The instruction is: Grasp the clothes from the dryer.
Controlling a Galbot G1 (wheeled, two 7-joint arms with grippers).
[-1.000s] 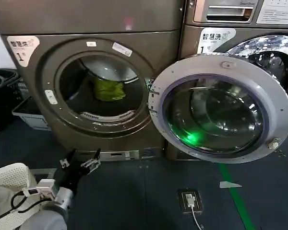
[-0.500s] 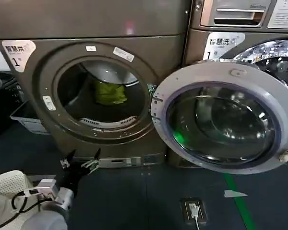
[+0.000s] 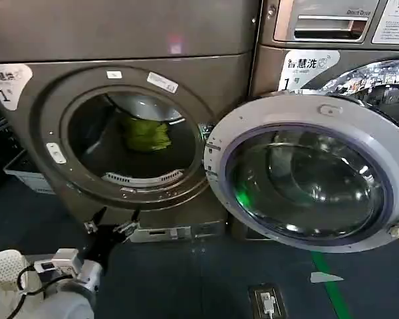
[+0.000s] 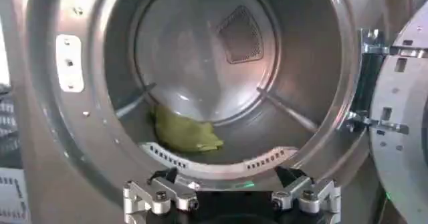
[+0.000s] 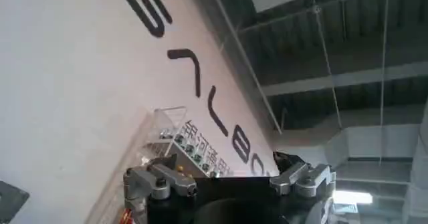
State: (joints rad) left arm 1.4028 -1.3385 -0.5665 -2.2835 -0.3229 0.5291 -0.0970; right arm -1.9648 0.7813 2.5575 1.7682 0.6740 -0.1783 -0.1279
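Dryer (image 3: 120,119), bronze-grey and front-loading, takes up most of the head view, with a white "1" sticker (image 3: 5,83) at its upper corner. Its silver-rimmed glass door (image 3: 306,179) is swung wide open toward the robot's right, partly covering a second machine (image 3: 339,53) with a chrome-ringed porthole. Inside the open drum, the clothes (image 3: 146,135), a small lime-green bundle, lie on the drum floor toward the back. The left wrist view looks straight into the drum, showing its perforated rear vent (image 4: 242,25) and ribs, with the bundle just behind the front lip. The left gripper (image 3: 111,224) hovers low in front of the dryer, below the porthole, fingers spread apart and empty. The right gripper (image 5: 227,178) points at a wall with dark lettering (image 5: 194,85) and a ceiling, fingers also apart.
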